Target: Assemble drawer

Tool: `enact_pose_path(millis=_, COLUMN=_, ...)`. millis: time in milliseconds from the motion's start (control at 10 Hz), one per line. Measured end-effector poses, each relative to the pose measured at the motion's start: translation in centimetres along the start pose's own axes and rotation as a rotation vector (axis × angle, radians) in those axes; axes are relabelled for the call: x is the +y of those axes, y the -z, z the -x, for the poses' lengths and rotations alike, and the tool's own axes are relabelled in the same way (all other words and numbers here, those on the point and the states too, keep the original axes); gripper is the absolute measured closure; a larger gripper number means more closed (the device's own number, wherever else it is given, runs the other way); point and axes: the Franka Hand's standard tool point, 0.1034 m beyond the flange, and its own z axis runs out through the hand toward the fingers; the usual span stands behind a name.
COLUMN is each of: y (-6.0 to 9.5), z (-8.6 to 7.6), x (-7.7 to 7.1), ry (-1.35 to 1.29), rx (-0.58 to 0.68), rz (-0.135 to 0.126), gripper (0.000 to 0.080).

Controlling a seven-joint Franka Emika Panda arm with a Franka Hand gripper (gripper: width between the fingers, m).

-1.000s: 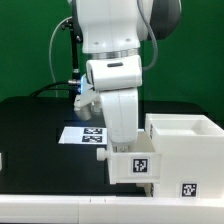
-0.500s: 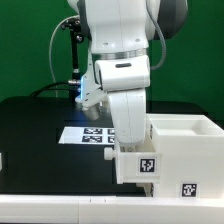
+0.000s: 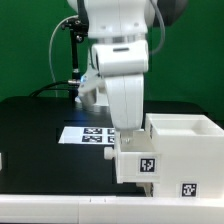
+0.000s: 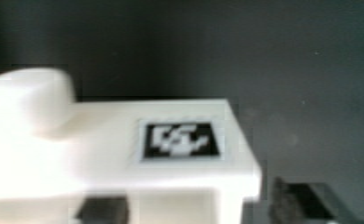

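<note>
My gripper (image 3: pixel 128 146) is part open, letting go of a small white drawer tray (image 3: pixel 140 166) with a black-and-white tag on its front. The tray sits right against the left side of the tall white casing (image 3: pixel 186 140), which stands at the exterior view's right and bears its own tag low on its front. In the wrist view the tray (image 4: pixel 152 165) fills the lower left of the frame, with its tag on top and a rounded white knob (image 4: pixel 33 96) at one side. The dark fingers (image 4: pixel 303 204) flank the tray, and the gripper (image 4: pixel 200 208) is releasing it.
The marker board (image 3: pixel 88 134) lies flat on the black table behind the tray. A white part (image 3: pixel 2 160) shows at the exterior view's left edge. A white ledge (image 3: pixel 60 210) runs along the table's front. A black pole and cables stand at the back.
The arm has moved to the exterior view's right with the tray in its grip, bringing the tray closer against the casing's left side, and has then opened its gripper and risen a little.
</note>
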Motion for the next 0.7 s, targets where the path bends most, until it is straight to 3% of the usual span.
enact_pose_path(millis=100, y=1.5, z=0.7, x=0.3, ry=-0.003, rx=-0.010, rz=-0.002, gripper=0.0241)
enact_pose_path(millis=200, y=2.3, z=1.7, x=0.6, ry=0.002, rx=-0.015, rz=-0.013, gripper=0.0241)
enact_pose_path(millis=300, y=2.7, z=3.0, x=0.9, ry=0.007, rx=-0.016, rz=-0.016, gripper=0.0169)
enact_pose_path(millis=500, y=1.3, z=4.9, x=1.0, ry=0.006, rx=-0.010, rz=-0.031, gripper=0.0155)
enact_pose_path(millis=700, y=-1.0, z=5.5, x=0.3, ry=-0.006, rx=0.004, rz=-0.058, gripper=0.0150)
